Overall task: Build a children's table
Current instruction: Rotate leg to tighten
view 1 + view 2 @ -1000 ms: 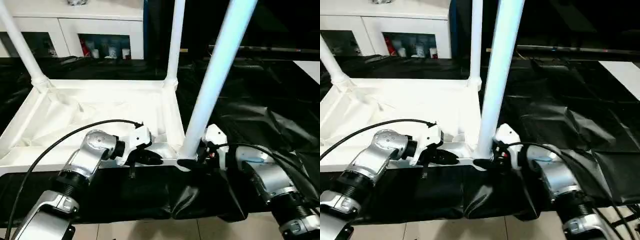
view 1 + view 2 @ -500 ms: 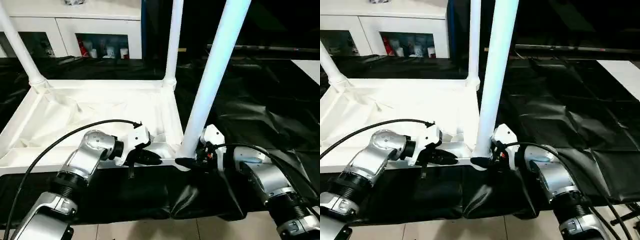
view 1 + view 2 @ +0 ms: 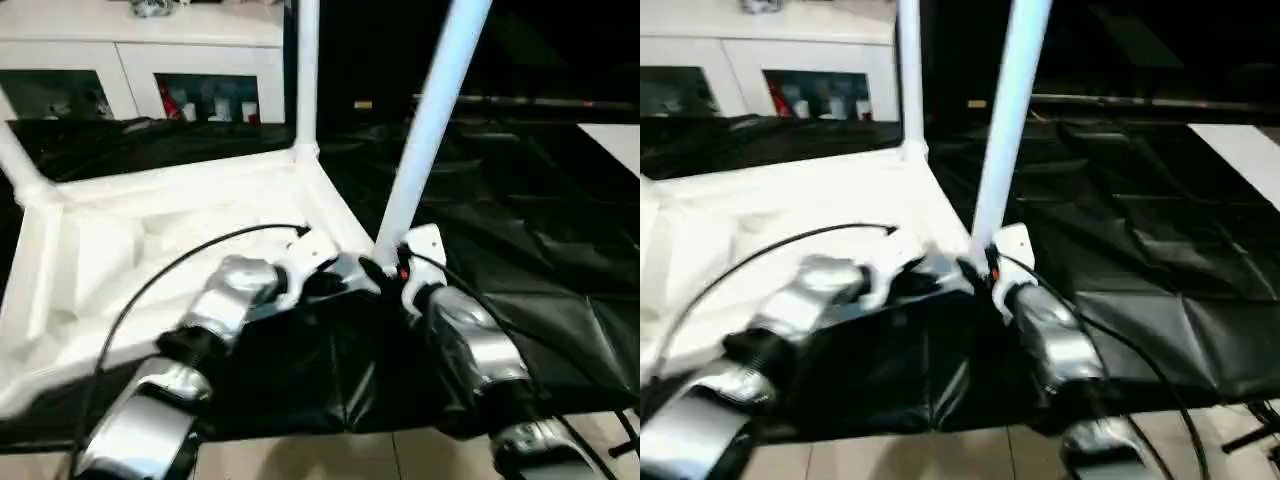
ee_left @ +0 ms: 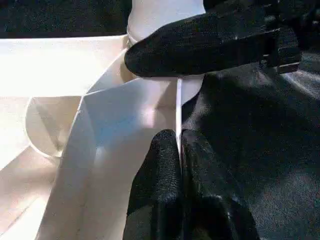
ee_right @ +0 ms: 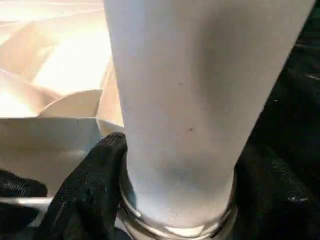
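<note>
Left eye view: upside-down white plastic table top (image 3: 120, 240) carries three white tube legs; right gripper (image 5: 175, 200) hugs the near leg (image 3: 425, 130) at centre, left gripper (image 4: 180, 145) pinches the rim.

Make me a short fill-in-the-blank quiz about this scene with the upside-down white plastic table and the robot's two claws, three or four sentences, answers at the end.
1. The right claw has its black fingers on either side of a white tubular leg, just above its round corner ______.
2. The left claw is pinched shut on the thin white ______ of the upside-down white plastic tabletop.
3. The tabletop lies on a ______ cloth.
4. Behind the table stands a white ______ with glass doors.

Missing words: socket; rim; black; cabinet
</note>
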